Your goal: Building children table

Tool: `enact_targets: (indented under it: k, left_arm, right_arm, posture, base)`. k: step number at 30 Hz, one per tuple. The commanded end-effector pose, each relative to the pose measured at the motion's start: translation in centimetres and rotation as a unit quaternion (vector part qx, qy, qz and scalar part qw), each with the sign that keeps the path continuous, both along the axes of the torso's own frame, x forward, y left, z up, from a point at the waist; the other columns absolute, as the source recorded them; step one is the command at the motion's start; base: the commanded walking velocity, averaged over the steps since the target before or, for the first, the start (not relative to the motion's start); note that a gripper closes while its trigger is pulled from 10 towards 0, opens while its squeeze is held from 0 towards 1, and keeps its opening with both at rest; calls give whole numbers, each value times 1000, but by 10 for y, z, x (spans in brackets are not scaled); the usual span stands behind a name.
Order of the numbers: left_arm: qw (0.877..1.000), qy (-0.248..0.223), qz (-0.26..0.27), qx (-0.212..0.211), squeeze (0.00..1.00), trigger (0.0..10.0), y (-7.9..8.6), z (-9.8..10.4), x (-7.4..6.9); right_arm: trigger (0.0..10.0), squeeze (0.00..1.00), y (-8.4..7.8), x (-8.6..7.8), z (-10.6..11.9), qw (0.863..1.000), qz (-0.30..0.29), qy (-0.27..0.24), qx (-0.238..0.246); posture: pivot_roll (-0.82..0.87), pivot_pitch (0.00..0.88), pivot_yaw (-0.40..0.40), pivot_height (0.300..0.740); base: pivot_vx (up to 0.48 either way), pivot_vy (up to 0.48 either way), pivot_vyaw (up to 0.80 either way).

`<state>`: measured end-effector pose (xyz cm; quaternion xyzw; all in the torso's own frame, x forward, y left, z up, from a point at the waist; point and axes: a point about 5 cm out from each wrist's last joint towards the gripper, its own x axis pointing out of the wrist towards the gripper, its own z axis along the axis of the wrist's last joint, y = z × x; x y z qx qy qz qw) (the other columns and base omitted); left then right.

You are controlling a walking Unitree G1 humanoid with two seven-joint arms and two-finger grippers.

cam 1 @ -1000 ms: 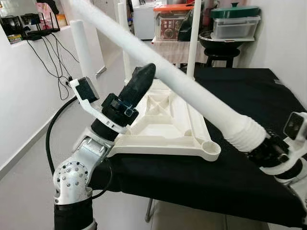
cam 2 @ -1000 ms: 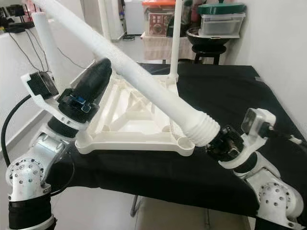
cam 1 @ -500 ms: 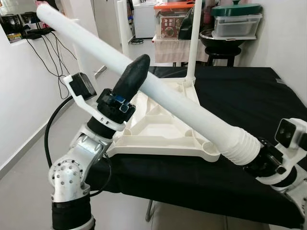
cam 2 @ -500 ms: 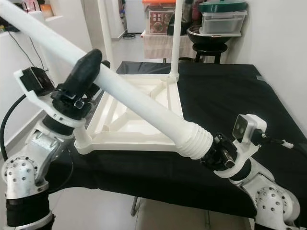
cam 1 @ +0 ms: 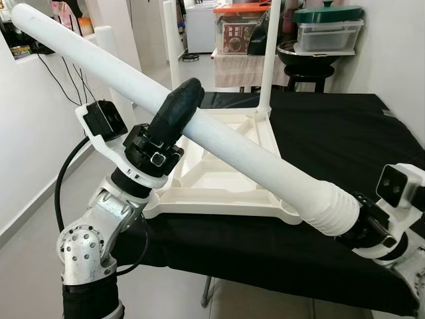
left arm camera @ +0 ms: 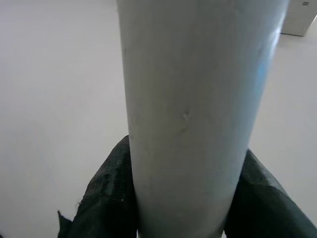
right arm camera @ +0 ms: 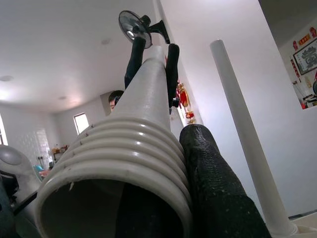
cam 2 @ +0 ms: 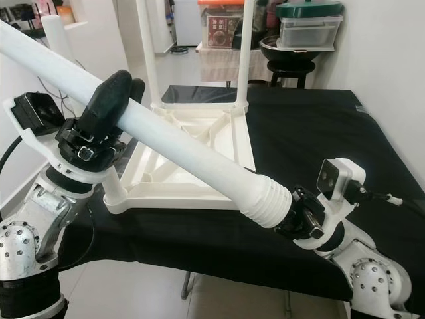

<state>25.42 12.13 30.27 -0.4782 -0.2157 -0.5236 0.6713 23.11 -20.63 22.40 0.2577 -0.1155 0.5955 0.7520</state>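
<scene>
A long white table leg [cam 1: 219, 143] slants across the scene, its plain end high on the left. My right gripper [cam 1: 355, 222] is shut on its ribbed end [right arm camera: 124, 168] near the front right of the table. My left gripper [cam 1: 188, 92] is shut on the leg's upper half, one black finger [left arm camera: 111, 198] pressed on each side. Below lies the white tabletop [cam 1: 229, 186] upside down on the black cloth, with two legs [cam 1: 265, 60] upright at its far corners. Its near right corner socket [cam 1: 290, 211] sits just under the slanting leg.
The black-covered table [cam 1: 345, 139] ends close in front of me, with bare floor [cam 1: 40, 252] to the left. A third white post [cam 1: 107, 46] rises behind my left arm. Boxes and a pot on a stool [cam 1: 312, 46] stand behind the table. Cables [cam 1: 73, 80] hang on the left wall.
The leg's high end has dropped and swung left. My left gripper, earlier beside the leg, now has its fingers around it. The right gripper has sunk a little with the ribbed end.
</scene>
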Motion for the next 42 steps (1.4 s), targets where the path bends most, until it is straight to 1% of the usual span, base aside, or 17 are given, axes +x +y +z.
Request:
enact_targets:
  k: [1, 8, 9, 10, 17, 18, 25, 30, 32, 33, 34, 36, 37, 38, 39, 40, 42]
  left_arm:
    - [1000, -17, -1, -3, 0, 0, 3, 4, -7]
    - [1000, -17, 14, -9, 0, 0, 8, 8, -4]
    - [1000, -16, 24, -14, 0, 0, 10, 11, -1]
    - [999, -13, 36, -18, 0, 0, 13, 14, 2]
    - [995, 0, 95, -39, 0, 0, 32, 26, 16]
    - [992, 1, 111, -52, 0, 0, 41, 31, 20]
    - [987, -16, 148, -61, 0, 0, 64, 47, 24]
    - [985, -25, 157, -62, 0, 0, 70, 53, 25]
    - [981, -46, 190, -12, 0, 0, 71, 66, 31]
    - [981, -46, 190, -12, 0, 0, 71, 66, 31]
    - [975, -58, 214, 31, 0, 0, 67, 70, 35]
    - [975, -58, 214, 31, 0, 0, 67, 70, 35]
    - [964, -68, 242, 86, 0, 0, 60, 70, 39]
    - [964, -68, 242, 86, 0, 0, 60, 70, 39]
    - [949, -73, 265, 154, 0, 0, 49, 62, 45]
    - [949, -73, 265, 154, 0, 0, 49, 62, 45]
    - [927, -74, 275, 244, 0, 0, 29, 44, 53]
  right_arm:
    - [10000, 0, -1, 3, -4, 1000, -18, 15, -20]
    - [10000, 0, 2, 8, -9, 998, -43, 25, -37]
    - [10000, 82, 2, 8, -10, 998, -41, 32, -31]
    - [10000, 1000, 3, 8, -11, 998, -36, 39, -24]
    - [10000, 1000, 7, 8, -17, 998, -30, 51, -16]
    - [10000, 1000, 7, 8, -18, 998, -31, 52, -14]
    - [10000, 1000, 10, 9, -26, 997, -38, 64, -24]
    - [10000, 1000, 12, 10, -29, 996, -42, 69, -38]
    - [10000, 1000, 15, 11, -42, 992, -48, 84, -85]
    - [10000, 1000, 15, 11, -42, 992, -48, 84, -85]
    - [10000, 1000, 17, 10, -48, 988, -48, 88, -119]
    - [10000, 1000, 17, 10, -48, 988, -48, 88, -119]
    - [10000, 1000, 17, 8, -52, 984, -46, 89, -149]
    - [10000, 1000, 17, 8, -52, 984, -46, 89, -149]
    - [10000, 1000, 14, 6, -58, 972, -48, 83, -213]
    - [10000, 1000, 14, 6, -58, 972, -48, 83, -213]
    - [10000, 1000, 6, 5, -60, 954, -58, 71, -287]
  posture:
    - [-60, 0, 33, 740]
    - [-62, 0, 34, 740]
    - [-62, 0, 36, 740]
    - [-61, 0, 37, 740]
    - [-61, 0, 38, 740]
    - [-60, 0, 38, 740]
    - [-58, 0, 39, 740]
    - [-55, 0, 40, 740]
    - [-51, 0, 43, 740]
    - [-51, 0, 43, 740]
    - [-54, 0, 45, 740]
    - [-54, 0, 45, 740]
    - [-56, 0, 45, 740]
    - [-56, 0, 45, 740]
    - [-60, 0, 47, 740]
    - [-60, 0, 47, 740]
    - [-63, 0, 48, 740]
  base:
    - [0, 0, 0]
    - [0, 0, 0]
    - [0, 0, 0]
    - [0, 0, 0]
    - [0, 0, 0]
    - [0, 0, 0]
    - [0, 0, 0]
    - [0, 0, 0]
    - [0, 0, 0]
    - [0, 0, 0]
    - [0, 0, 0]
    - [0, 0, 0]
    - [0, 0, 0]
    - [0, 0, 0]
    - [0, 0, 0]
    - [0, 0, 0]
    - [0, 0, 0]
